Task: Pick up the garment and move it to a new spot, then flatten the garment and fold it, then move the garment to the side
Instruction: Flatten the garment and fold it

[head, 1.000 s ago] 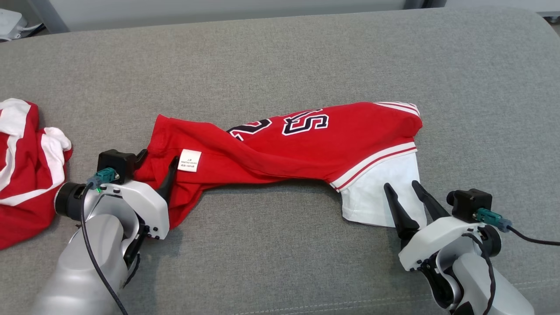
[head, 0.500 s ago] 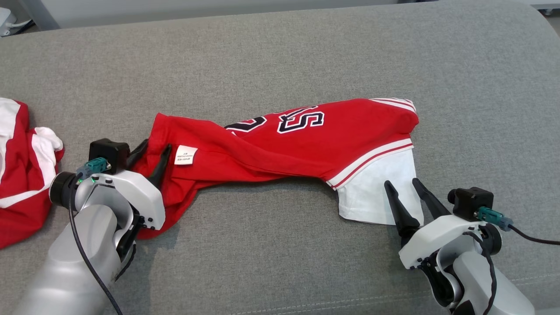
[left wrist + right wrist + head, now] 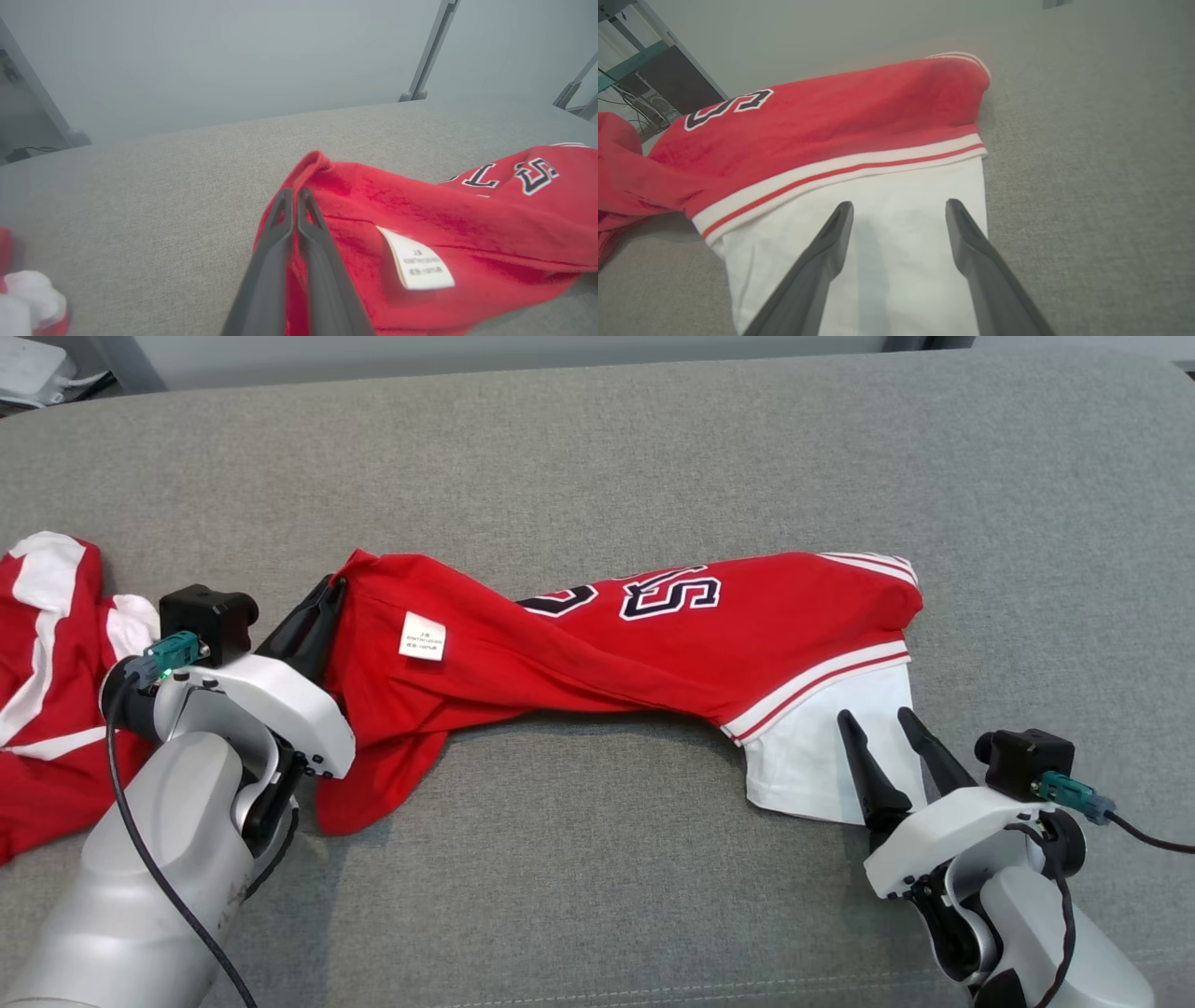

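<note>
Garment (image 3: 653, 644), red, lies twisted across the middle of the frame on the grey counter (image 3: 597, 457). Left end effector (image 3: 322, 607) is pinched tight on its left corner. Right end effector (image 3: 875, 713), lower right, has its fingers apart over the white sleeve (image 3: 812, 756). I think this is the flattening step. Next, the right one should close, then both pull apart.

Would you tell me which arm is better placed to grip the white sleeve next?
Right: the right gripper, open, sits over the white sleeve; the left gripper is shut on the shirt's red edge.
</note>
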Available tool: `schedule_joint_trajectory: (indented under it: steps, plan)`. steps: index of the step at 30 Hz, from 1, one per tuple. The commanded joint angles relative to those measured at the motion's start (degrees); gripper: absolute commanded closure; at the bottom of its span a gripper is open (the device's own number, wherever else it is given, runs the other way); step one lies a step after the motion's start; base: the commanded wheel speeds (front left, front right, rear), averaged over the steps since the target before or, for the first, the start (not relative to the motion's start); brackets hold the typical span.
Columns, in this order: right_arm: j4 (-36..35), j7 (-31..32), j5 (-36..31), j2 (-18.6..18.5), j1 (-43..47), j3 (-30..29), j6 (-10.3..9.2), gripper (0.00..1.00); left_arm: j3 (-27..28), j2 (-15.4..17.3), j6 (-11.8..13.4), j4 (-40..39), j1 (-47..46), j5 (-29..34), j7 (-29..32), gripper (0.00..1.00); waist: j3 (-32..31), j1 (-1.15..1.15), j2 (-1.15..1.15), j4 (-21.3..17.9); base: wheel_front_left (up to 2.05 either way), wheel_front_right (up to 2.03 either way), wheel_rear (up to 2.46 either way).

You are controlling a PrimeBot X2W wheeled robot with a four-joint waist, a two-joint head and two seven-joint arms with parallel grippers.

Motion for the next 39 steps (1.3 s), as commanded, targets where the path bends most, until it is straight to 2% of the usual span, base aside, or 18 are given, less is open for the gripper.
schedule_joint_trajectory:
  steps: [1, 8, 13, 22, 25, 28, 32, 39]
  plan:
    - [-1.4, -0.8, -0.6, -0.3, -0.7, 0.5, 0.23, 0.0, 2.1, 2.0, 0.2, -1.1, -1.8, 0.1, -0.7, 1.0, -0.6, 0.0, 0.0, 0.6, 0.0, 0.0, 0.0]
    - [-1.3, -0.8, -2.0, -0.2, 1.0, -1.7, 0.23, 0.0, 2.8, 1.6, -0.3, -4.5, 4.6, -2.8, -0.4, 1.0, -4.1, 0.0, 0.0, 2.3, 0.0, 0.0, 0.0]
    - [-0.6, -0.8, -1.9, -0.8, 3.5, -2.4, 0.23, 0.0, 1.0, 2.6, -0.5, -9.6, 10.2, -7.4, 3.6, 1.0, -7.5, 0.0, 0.0, 3.2, 0.0, 0.0, 0.0]
    - [1.1, -0.8, -0.7, -1.8, 7.7, -2.5, 0.23, 0.0, -2.6, 9.0, -0.5, -25.3, 21.7, -18.1, 11.6, 1.0, -13.4, 0.0, 0.0, 4.4, 0.0, 0.0, 0.0]
    - [1.3, -0.8, -0.7, -2.5, 8.8, -3.2, 0.23, 0.0, -2.5, 11.0, -0.5, -28.1, 24.6, -19.4, 12.3, 1.0, -13.8, 0.0, 0.0, 4.8, 0.0, 0.0, 0.0]
    - [2.0, -0.8, -0.8, -3.2, 10.0, -4.6, 0.23, 0.0, -3.0, 11.3, -0.3, -31.5, 27.9, -20.9, 13.1, 1.0, -13.7, 0.0, 0.0, 5.2, 0.0, 0.0, 0.0]
    - [3.1, -0.8, -1.0, -3.6, 11.0, -5.8, 0.23, 0.0, -3.9, 12.1, 1.5, -33.5, 30.0, -20.2, 13.8, 1.0, -13.0, 0.0, 0.0, 5.1, 0.0, 0.0, 0.0]
    - [5.2, -0.8, -1.5, -3.0, 11.3, -5.6, 0.23, 0.0, -4.2, 13.2, 3.0, -35.8, 30.2, -19.0, 14.1, 1.0, -11.9, 0.0, 0.0, 5.2, 0.0, 0.0, 0.0]
